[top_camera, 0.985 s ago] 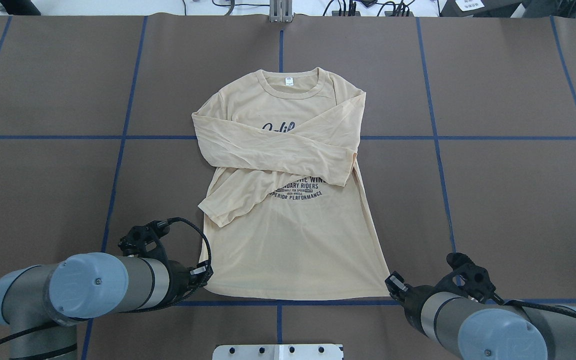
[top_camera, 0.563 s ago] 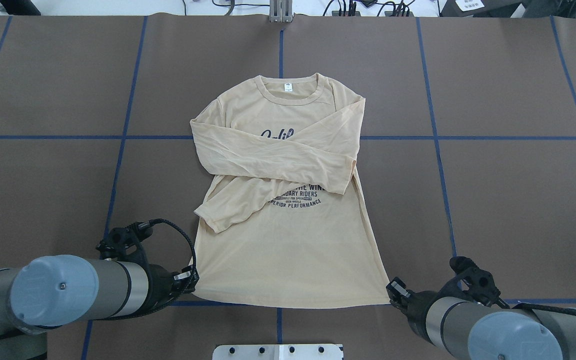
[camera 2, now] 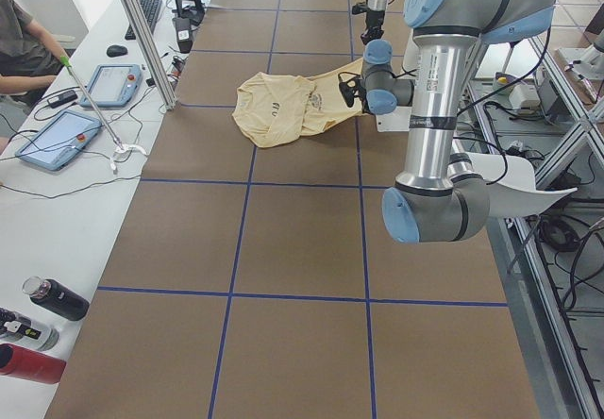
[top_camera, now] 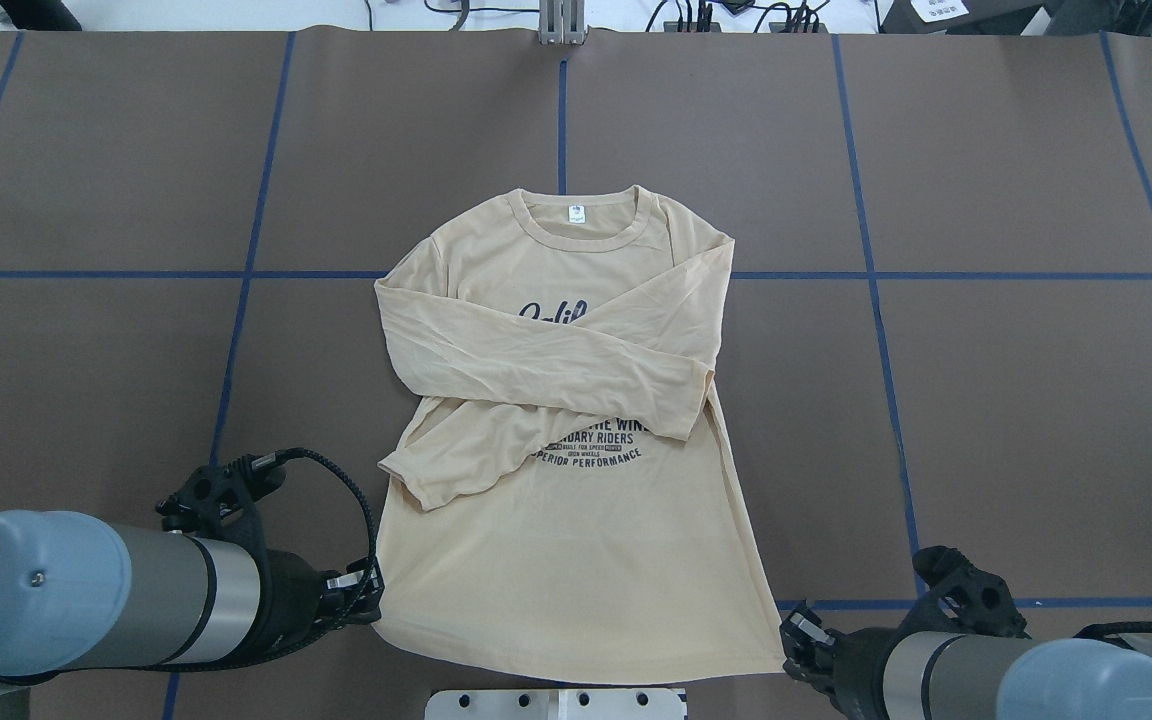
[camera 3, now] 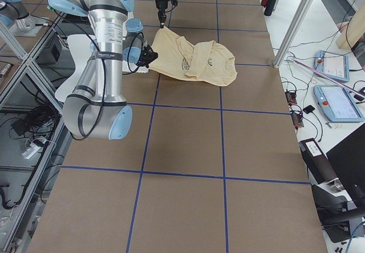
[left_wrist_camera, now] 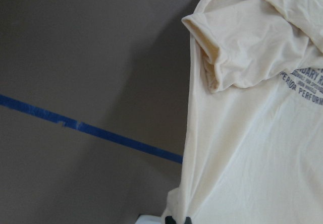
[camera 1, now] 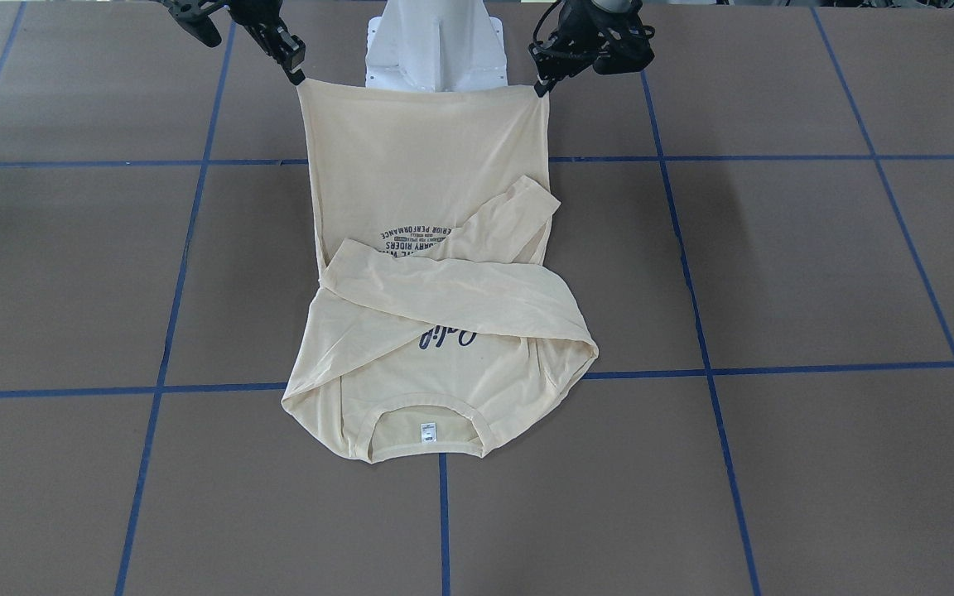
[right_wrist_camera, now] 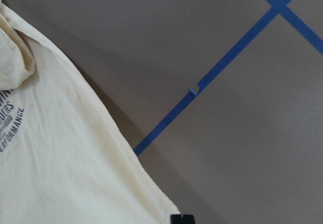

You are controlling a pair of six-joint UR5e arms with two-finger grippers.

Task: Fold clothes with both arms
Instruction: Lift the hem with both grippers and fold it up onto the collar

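Cream-yellow shirt [top_camera: 576, 560] sits on the table [top_camera: 986, 400], sleeves crossed, collar at 12 o'clock. The left claw [top_camera: 364, 592] is pinching its hem corner at 7 o'clock, the right claw [top_camera: 798, 640] pinches the corner at 5 o'clock, hem lifted taut between them.

Wide open brown table [top_camera: 986, 400] to either side of and beyond shirt [top_camera: 576, 560]. Near edge crowded: left gripper [top_camera: 361, 590] and right gripper [top_camera: 798, 640] pinching hem corners, hem stretched between them, white base [top_camera: 556, 703] just behind, left arm [top_camera: 116, 590] and right arm [top_camera: 986, 670] low alongside. Cables [top_camera: 716, 15] and metal post [top_camera: 562, 20] along far edge.
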